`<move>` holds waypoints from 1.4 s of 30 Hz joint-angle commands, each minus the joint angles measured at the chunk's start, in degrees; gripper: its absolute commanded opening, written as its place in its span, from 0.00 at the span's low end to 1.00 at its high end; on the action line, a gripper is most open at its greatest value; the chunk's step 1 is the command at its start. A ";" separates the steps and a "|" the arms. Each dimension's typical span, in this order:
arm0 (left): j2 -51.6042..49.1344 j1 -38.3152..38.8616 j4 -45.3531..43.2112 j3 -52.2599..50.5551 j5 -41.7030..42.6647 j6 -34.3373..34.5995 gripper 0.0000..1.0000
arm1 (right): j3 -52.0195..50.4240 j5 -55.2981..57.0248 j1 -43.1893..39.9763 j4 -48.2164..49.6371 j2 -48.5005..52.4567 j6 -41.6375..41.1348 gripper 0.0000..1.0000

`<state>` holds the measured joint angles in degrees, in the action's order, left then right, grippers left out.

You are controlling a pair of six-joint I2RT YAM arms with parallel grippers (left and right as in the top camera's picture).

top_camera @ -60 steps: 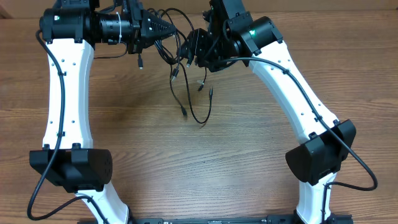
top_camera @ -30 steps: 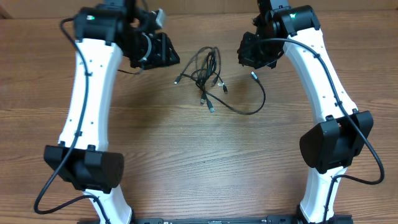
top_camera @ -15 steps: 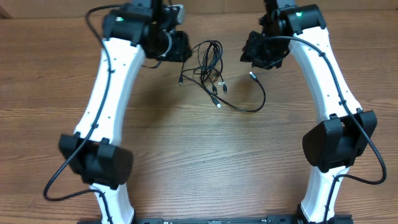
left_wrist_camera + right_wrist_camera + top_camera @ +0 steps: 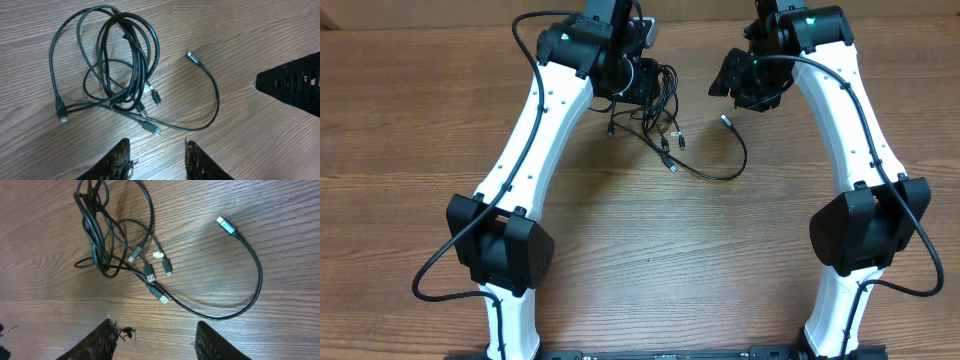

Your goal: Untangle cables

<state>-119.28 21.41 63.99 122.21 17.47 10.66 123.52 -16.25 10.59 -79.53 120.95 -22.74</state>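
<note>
The cables (image 4: pixel 663 112) lie on the wooden table as a loose tangle of thin black cords. One longer cord (image 4: pixel 741 162) curves out to the right and ends in a plug (image 4: pixel 725 120). My left gripper (image 4: pixel 640 86) hovers over the tangle's left edge. In the left wrist view it (image 4: pixel 156 150) is open over bare wood, just below the tangle (image 4: pixel 135 75). My right gripper (image 4: pixel 736 84) hangs to the right of the tangle, above the plug. The right wrist view shows it (image 4: pixel 156 330) open and empty, with the tangle (image 4: pixel 99 240) and the long cord's plug (image 4: pixel 225 225) lying beyond it.
Bare wood table (image 4: pixel 640 250) stretches in front of the cables. Both white arms rise from bases (image 4: pixel 500 250) (image 4: pixel 865 225) near the front edge. The right gripper's black finger (image 4: pixel 295 85) shows at the right edge of the left wrist view.
The cables, earlier held up between both grippers, now lie on the table. My left arm has swung right to the tangle. The right gripper has moved to the right and come lower.
</note>
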 commanded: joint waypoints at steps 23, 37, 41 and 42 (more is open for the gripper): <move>-6.62 2.93 -2.25 -0.35 -10.23 6.36 0.35 | 0.17 4.92 0.26 2.19 -0.48 0.74 0.85; -16.44 4.98 -9.22 -0.61 -17.99 11.69 0.26 | 0.17 8.74 0.26 3.61 -0.48 0.72 1.00; -17.68 5.01 -11.45 -0.61 -21.29 11.69 0.28 | 0.17 8.74 0.26 3.58 -0.48 0.74 1.00; -17.88 4.98 -11.61 -0.61 -21.88 11.72 0.29 | 0.17 8.76 0.26 3.56 -0.48 0.74 1.00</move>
<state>-136.27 26.39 53.08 121.82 -0.40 21.12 123.52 -8.51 10.59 -76.09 120.95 -22.24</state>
